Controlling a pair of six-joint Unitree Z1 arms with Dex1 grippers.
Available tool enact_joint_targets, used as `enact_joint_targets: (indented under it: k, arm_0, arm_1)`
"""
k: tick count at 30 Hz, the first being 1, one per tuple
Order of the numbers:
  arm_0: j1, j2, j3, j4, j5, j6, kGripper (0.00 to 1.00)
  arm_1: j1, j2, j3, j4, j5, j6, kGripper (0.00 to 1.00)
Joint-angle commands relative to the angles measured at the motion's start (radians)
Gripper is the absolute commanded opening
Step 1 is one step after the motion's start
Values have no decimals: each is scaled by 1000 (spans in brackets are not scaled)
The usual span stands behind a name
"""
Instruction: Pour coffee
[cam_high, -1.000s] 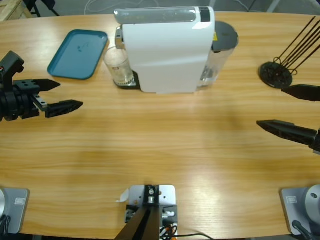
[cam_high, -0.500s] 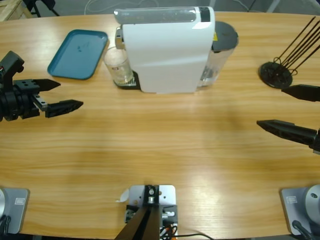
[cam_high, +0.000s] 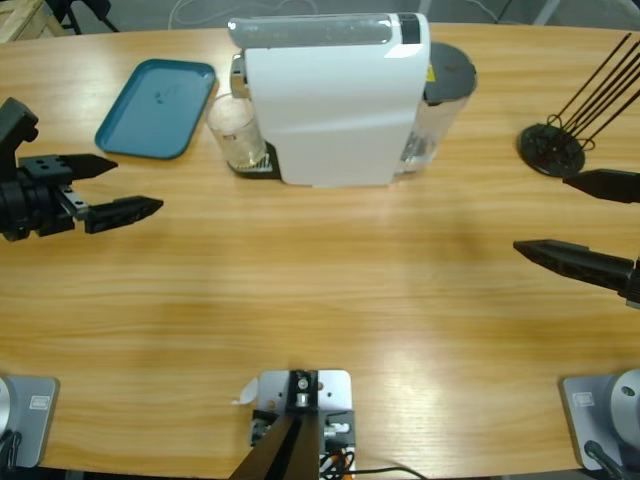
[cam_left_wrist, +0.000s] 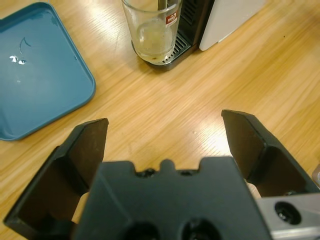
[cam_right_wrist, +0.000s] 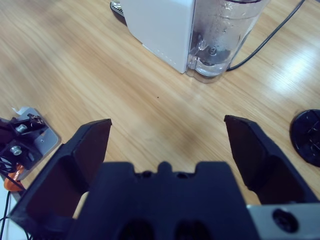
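- Left gripper (cam_high: 108, 186) (cam_left_wrist: 164, 130): 2 jaws spread wide, nothing between them, hovering over bare wooden table (cam_high: 320, 300) at its left edge.
- Ahead of the left fingertips, well apart: clear glass tumbler (cam_left_wrist: 151, 27) (cam_high: 236, 130) with a small red mark, standing upright on the black drip grate (cam_left_wrist: 170, 52) of the white coffee machine (cam_high: 335, 95).
- Coffee (cam_left_wrist: 150, 42): shallow pale amber layer in the bottom of that tumbler, straight ahead of the left jaws' gap and slightly toward the left finger's side in the left wrist view.
- Teal tray (cam_high: 158, 107) (cam_left_wrist: 35, 70): flat on the table, beyond the left finger in the left wrist view, just beside the tumbler; a few small specks on its surface.
- Right gripper (cam_high: 585, 220) (cam_right_wrist: 167, 135): 2 jaws also spread wide, holding nothing, at the table's right edge.
- Ahead of the right fingertips: the machine's rear with its clear water tank (cam_right_wrist: 222, 35), a black cable (cam_right_wrist: 270, 37) running off from it.
- Black round stand with thin rods (cam_high: 555, 145): just past the right gripper's far finger in the high view; its disc edge shows beside the right finger in the right wrist view.
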Motion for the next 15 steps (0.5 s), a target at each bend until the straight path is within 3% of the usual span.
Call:
enact_joint_targets:
  k: [1,15]
  arm_0:
    - [-9,-24,41,-11,-5,2,1000]
    - [-12,-8,42,-19,-13,2,1000]
  arm_1:
    - [12,-16,36,-4,6,9,1000]
    - [12,-11,36,-4,6,9,1000]
